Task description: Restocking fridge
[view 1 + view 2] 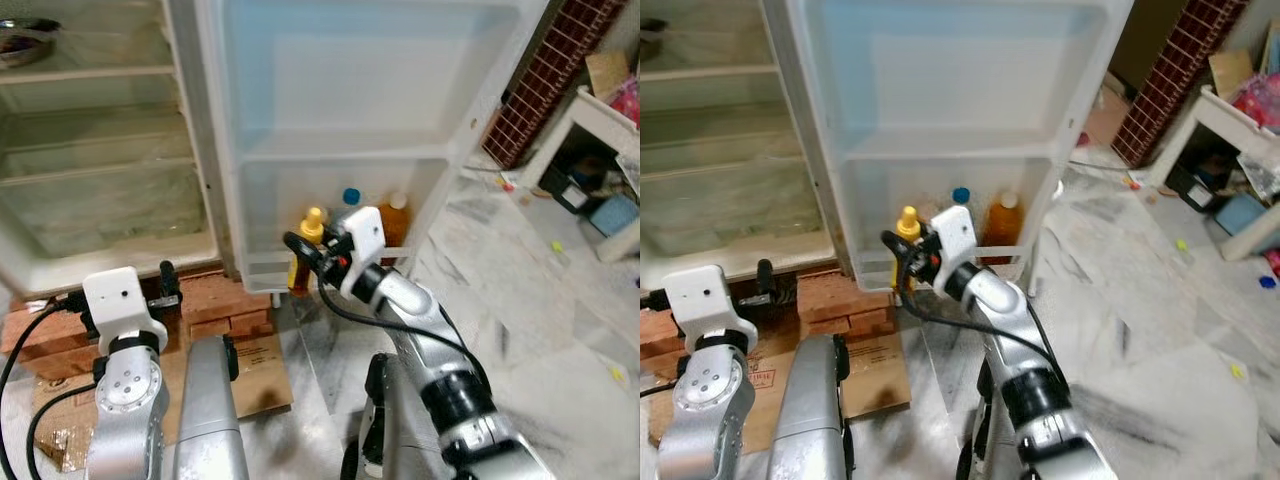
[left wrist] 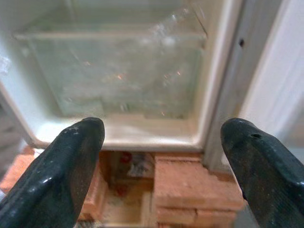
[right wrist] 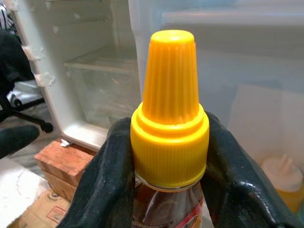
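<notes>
My right gripper (image 1: 306,252) is shut on the neck of a sauce bottle with a yellow cap (image 3: 169,114); black fingers (image 3: 102,185) press it from both sides. The bottle (image 1: 299,268) is upright at the left end of the fridge door's lower shelf (image 1: 420,170); I cannot tell whether it stands inside. Behind it on that shelf are a blue-capped bottle (image 1: 351,196) and an orange bottle with a white cap (image 1: 397,218). My left gripper (image 2: 161,142) is open and holds nothing, low before the fridge's clear bottom drawer (image 2: 118,71).
The fridge stands on red bricks (image 1: 225,300), with flattened cardboard (image 1: 255,375) on the floor in front. A metal bowl (image 1: 25,40) sits on an upper fridge shelf. A white table (image 1: 600,120) with clutter stands at the right, beyond marble floor (image 1: 530,300).
</notes>
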Robot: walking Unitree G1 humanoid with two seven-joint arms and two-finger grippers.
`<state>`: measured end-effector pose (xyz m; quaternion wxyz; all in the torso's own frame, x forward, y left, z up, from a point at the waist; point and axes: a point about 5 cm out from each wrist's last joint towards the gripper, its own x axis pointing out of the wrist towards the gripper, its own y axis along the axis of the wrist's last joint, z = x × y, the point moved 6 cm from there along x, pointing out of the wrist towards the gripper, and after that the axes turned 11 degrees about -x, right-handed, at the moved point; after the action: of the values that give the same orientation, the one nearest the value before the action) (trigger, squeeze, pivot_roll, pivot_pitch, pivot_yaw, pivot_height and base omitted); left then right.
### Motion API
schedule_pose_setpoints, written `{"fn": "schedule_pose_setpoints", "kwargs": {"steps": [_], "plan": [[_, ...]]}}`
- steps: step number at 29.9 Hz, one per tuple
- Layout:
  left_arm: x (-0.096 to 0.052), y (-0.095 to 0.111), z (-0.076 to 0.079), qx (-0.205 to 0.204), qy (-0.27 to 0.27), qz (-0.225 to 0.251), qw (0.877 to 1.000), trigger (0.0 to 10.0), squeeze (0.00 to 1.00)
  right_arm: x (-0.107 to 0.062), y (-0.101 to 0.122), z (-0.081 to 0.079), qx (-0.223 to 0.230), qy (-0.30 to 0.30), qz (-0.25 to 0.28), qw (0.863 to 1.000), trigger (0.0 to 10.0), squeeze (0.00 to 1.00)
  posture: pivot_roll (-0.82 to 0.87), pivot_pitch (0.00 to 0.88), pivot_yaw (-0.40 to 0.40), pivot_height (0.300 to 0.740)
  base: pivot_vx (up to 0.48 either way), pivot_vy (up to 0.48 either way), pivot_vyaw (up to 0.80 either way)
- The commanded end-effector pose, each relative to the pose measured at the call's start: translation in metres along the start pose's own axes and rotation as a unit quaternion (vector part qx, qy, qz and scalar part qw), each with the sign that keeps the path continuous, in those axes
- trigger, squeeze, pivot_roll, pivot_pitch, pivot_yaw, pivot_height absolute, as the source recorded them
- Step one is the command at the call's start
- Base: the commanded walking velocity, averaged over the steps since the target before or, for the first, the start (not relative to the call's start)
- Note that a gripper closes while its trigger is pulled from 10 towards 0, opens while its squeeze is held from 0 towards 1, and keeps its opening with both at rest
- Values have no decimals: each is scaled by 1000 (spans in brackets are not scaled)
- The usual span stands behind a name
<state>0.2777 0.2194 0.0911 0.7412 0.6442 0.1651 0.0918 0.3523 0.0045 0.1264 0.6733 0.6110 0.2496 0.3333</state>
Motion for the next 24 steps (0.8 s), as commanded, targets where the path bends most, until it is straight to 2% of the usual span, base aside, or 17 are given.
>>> {"fn": "schedule_pose_setpoints", "kwargs": {"steps": [1, 7, 13, 19, 24], "plan": [[-3, 6, -5, 9, 11, 7, 1000, 10000, 0, 6, 7, -4, -21, 14, 13, 1000, 10000, 0, 166, 165, -102, 471, 0, 266, 0], [-8, 6, -7, 15, 12, 1, 1000, 10000, 0, 13, 13, -8, -40, 27, 30, 998, 10000, 0, 175, 191, -99, 436, 0, 84, 0], [-13, 9, -8, 19, 16, 2, 1000, 10000, 0, 16, 15, -5, -56, 20, 35, 998, 10000, 0, 195, 204, -107, 436, 0, 0, 0], [-26, 18, -16, 43, 27, 17, 999, 10000, 0, 25, 22, 5, -159, -24, 42, 986, 10000, 0, 238, 234, -119, 436, 0, 0, 0], [-41, 21, -26, 53, 37, 13, 998, 10000, 0, 38, 37, 5, -176, -40, 66, 981, 10000, 0, 282, 265, -113, 436, 0, 0, 0]]}}
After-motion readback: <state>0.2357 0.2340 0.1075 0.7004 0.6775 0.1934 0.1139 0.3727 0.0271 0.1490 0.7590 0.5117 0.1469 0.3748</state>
